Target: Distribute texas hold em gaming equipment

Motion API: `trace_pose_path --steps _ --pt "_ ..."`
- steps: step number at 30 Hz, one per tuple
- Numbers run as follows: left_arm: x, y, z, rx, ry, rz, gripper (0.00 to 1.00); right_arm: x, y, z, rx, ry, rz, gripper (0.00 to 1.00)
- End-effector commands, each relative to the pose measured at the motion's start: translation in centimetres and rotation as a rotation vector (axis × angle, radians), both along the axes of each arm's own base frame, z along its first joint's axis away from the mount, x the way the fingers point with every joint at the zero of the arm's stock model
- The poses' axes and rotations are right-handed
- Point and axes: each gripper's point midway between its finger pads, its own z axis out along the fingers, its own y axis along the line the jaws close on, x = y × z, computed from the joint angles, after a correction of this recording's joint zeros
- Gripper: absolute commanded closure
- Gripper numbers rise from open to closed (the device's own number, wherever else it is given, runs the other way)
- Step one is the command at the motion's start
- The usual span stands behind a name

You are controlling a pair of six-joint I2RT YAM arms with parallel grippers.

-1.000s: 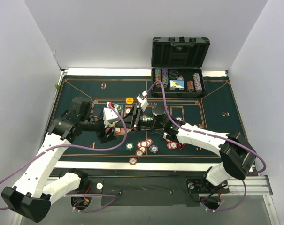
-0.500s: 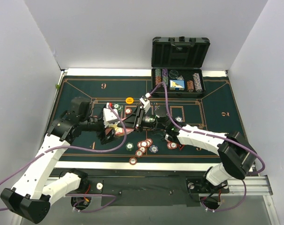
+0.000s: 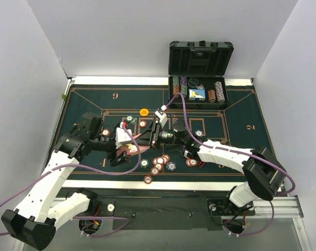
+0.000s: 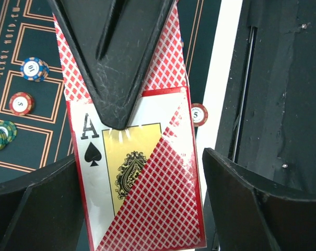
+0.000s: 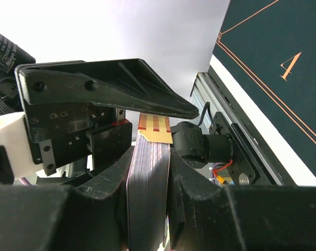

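My left gripper (image 3: 127, 150) is shut on a card box (image 4: 142, 183) printed with an ace of spades and red checks, and holds it above the green mat (image 3: 90, 102). My right gripper (image 3: 145, 137) is shut on the deck of playing cards (image 5: 147, 183), whose red-checked backs (image 4: 168, 68) stick out of the box's open end. One right finger (image 4: 116, 52) lies across the deck. The box flap (image 5: 155, 128) shows beyond the deck. Poker chips (image 3: 159, 161) lie scattered on the mat below both grippers. An orange button disc (image 3: 143, 112) lies behind them.
The open black case (image 3: 198, 63) stands at the back right with chip stacks (image 3: 218, 90) in it. A single chip (image 3: 148, 179) lies near the mat's front edge. More chips (image 4: 34, 68) lie left of the box. The two wrists are close together over the mat's middle.
My left gripper has moved toward the near edge with the card box, away from the right gripper. The right gripper has barely moved and keeps its hold on the deck.
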Motion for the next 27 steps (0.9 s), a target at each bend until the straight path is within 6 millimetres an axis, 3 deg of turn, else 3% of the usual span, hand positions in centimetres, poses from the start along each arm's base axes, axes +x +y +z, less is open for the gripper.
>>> trace_pose_path --steps 1,9,15,19,27 --pt "-0.3 -0.5 0.3 -0.036 -0.018 -0.032 0.09 -0.5 -0.2 4.9 0.127 -0.117 0.019 1.0" --pt "0.7 -0.3 0.0 -0.009 -0.039 -0.015 0.08 -0.5 0.0 4.9 0.132 -0.113 0.029 1.0" --pt "1.4 -0.4 0.4 -0.003 -0.064 -0.015 0.27 -0.6 0.2 4.5 0.122 -0.097 0.035 1.0" --pt "1.0 0.0 0.1 0.024 -0.062 -0.035 0.47 -0.5 0.3 4.2 0.102 -0.098 0.039 1.0" --pt "0.9 0.1 0.2 0.031 -0.067 -0.034 0.49 -0.5 0.6 3.7 0.074 -0.092 0.049 1.0"
